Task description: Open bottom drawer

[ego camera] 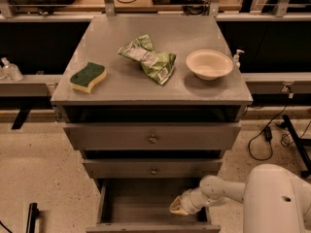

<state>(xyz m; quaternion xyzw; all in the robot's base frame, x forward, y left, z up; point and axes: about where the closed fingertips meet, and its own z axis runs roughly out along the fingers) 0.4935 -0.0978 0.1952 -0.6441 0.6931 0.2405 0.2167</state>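
Note:
The bottom drawer [146,203] is the lowest of three grey drawers in the cabinet and stands pulled out, its dark inside showing. Its front edge [150,227] lies at the bottom of the view; the knob is out of view. My gripper [178,207] reaches in from the right on a white arm [228,191] and sits inside the drawer's right part, low near the floor of the drawer.
On the cabinet top [121,89] lie a green and yellow sponge [88,76], a green chip bag [148,58] and a white bowl [209,64]. The top drawer [152,137] and middle drawer [154,168] are shut. Cables [266,132] lie on the floor at right.

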